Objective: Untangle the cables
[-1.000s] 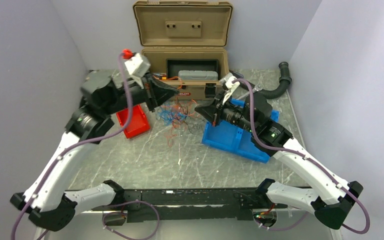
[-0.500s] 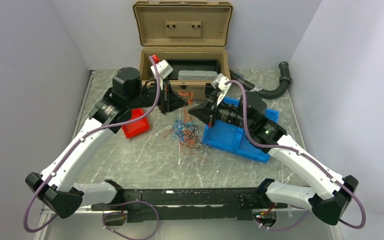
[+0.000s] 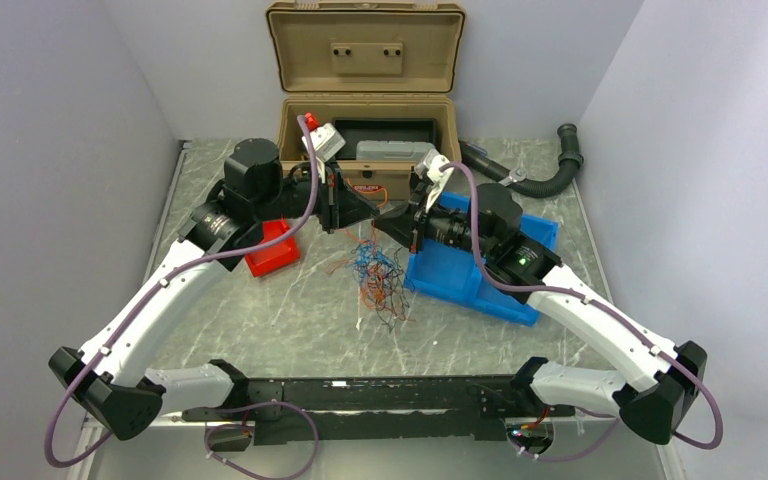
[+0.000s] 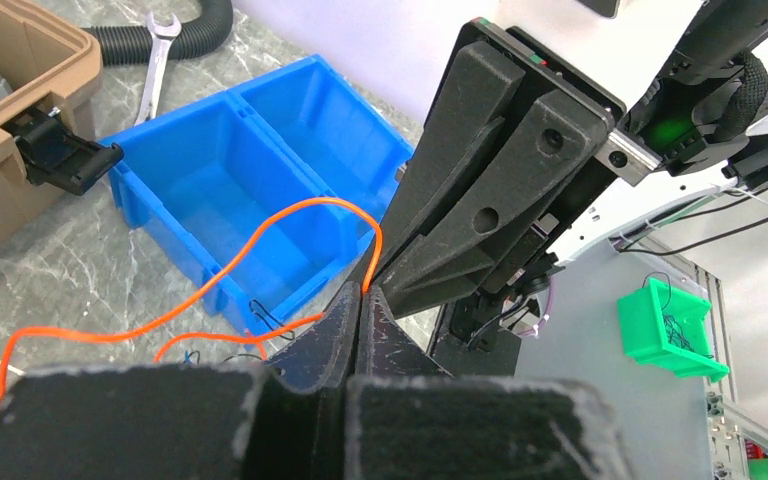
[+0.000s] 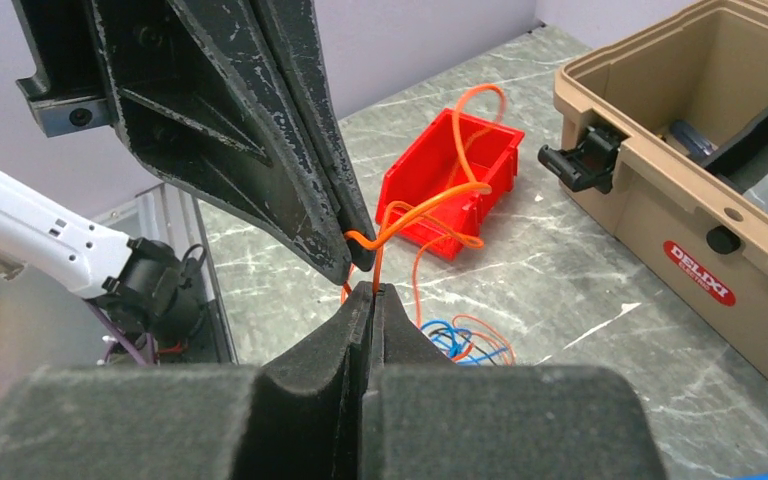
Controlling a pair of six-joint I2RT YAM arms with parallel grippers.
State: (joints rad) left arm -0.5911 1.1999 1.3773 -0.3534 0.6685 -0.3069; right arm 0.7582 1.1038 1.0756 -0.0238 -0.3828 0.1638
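Here the cables point(image 3: 380, 278), one small tangle of thin orange, blue and black strands, hang at mid-desk below two meeting end effectors, trailing down toward the marbled grey desk point(image 3: 290, 320). The left end effector point(image 3: 370, 214) and right end effector point(image 3: 388, 224) sit tip to tip. Each is closed and pinches the same orange strand point(image 5: 430, 205), which loops up between them. Left of the tangle lies one red plastic bin point(image 3: 278, 258), and right of it one blue bin point(image 3: 460, 290) with two compartments. Farther back, one open tan hard case point(image 3: 365, 60) holds a grey box point(image 3: 395, 150). One black corrugated hose point(image 3: 550, 178) curves at the far right.
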